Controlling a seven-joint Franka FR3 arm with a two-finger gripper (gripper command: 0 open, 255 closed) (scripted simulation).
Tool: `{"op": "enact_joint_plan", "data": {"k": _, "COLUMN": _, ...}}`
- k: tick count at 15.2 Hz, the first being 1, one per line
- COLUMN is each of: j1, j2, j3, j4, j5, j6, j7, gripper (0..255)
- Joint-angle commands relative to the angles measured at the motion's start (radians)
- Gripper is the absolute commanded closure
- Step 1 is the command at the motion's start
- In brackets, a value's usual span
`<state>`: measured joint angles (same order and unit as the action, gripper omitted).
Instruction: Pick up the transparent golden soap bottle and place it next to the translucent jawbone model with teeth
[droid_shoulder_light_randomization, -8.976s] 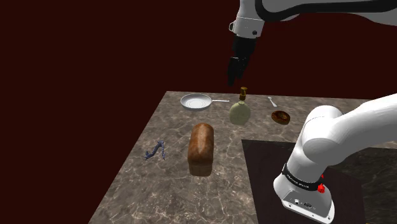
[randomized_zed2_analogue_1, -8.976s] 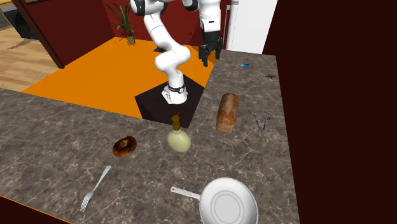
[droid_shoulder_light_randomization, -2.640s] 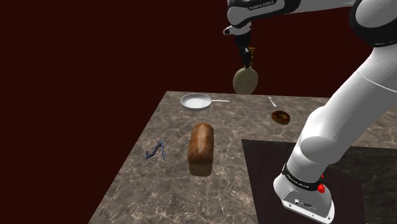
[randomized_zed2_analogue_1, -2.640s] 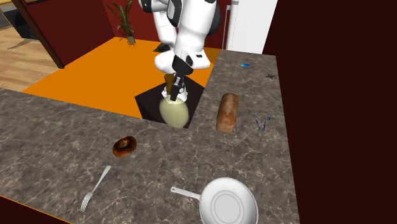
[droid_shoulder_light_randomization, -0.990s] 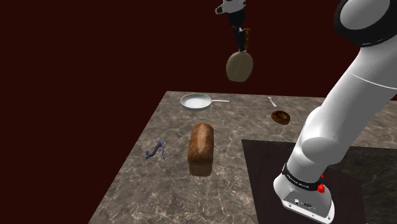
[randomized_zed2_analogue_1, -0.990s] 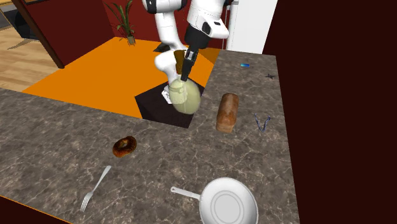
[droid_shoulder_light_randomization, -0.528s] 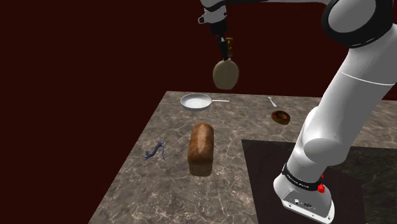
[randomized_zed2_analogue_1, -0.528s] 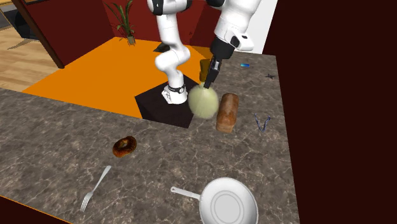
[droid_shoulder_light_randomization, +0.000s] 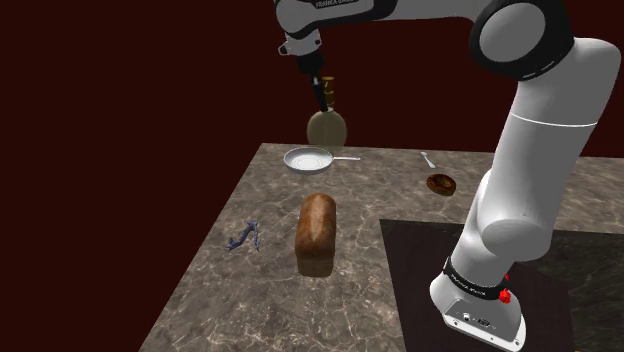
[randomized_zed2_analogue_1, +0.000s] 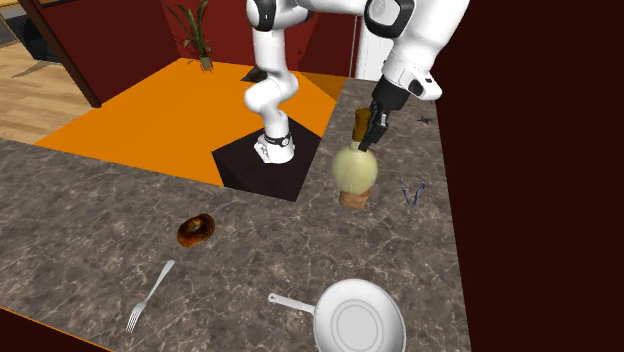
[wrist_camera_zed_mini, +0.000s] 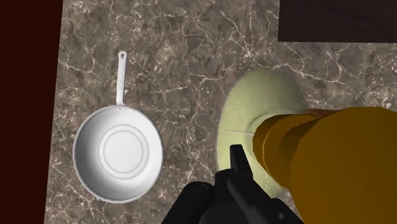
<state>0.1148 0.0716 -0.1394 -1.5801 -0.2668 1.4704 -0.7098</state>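
Golden at the neck and pale yellow-green in the body, your soap bottle (droid_shoulder_light_randomization: 327, 128) hangs high above the marbled table (droid_shoulder_light_randomization: 400, 200), the top of its body clamped in the end effector (droid_shoulder_light_randomization: 324, 98). A white pan (wrist_camera_zed_mini: 119, 153) sits on the table below. The bluish jawbone model (droid_shoulder_light_randomization: 244, 238) lies near the bread loaf (droid_shoulder_light_randomization: 317, 230), well apart from the bottle.

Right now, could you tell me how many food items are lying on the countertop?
2. A brown bread loaf lies mid-counter, beside the bluish jawbone model; a dark brown doughnut lies near the fork. I see nothing that could hide another.
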Motion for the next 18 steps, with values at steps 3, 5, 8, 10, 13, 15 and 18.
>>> {"op": "enact_joint_plan", "data": {"k": 3, "j1": 0.033, "j2": 0.091, "j3": 0.029, "j4": 0.072, "j5": 0.02, "j6": 0.003, "j7": 0.065, "gripper": 255}}
{"op": "enact_joint_plan", "data": {"k": 5, "j1": 0.048, "j2": 0.142, "j3": 0.041, "j4": 0.116, "j5": 0.029, "j6": 0.002, "j7": 0.095, "gripper": 255}}
{"op": "enact_joint_plan", "data": {"k": 8, "j1": 0.072, "j2": 0.227, "j3": 0.058, "j4": 0.196, "j5": 0.04, "j6": -0.004, "j7": 0.136, "gripper": 255}}
{"op": "enact_joint_plan", "data": {"k": 10, "j1": 0.088, "j2": 0.288, "j3": 0.068, "j4": 0.26, "j5": 0.047, "j6": -0.013, "j7": 0.161, "gripper": 255}}
{"op": "enact_joint_plan", "data": {"k": 13, "j1": 0.112, "j2": 0.392, "j3": 0.081, "j4": 0.378, "j5": 0.056, "j6": -0.036, "j7": 0.196, "gripper": 255}}
{"op": "enact_joint_plan", "data": {"k": 15, "j1": 0.128, "j2": 0.471, "j3": 0.088, "j4": 0.476, "j5": 0.062, "j6": -0.06, "j7": 0.216, "gripper": 255}}
{"op": "enact_joint_plan", "data": {"k": 18, "j1": 0.152, "j2": 0.617, "j3": 0.096, "j4": 0.676, "j5": 0.069, "j6": -0.12, "j7": 0.239, "gripper": 255}}
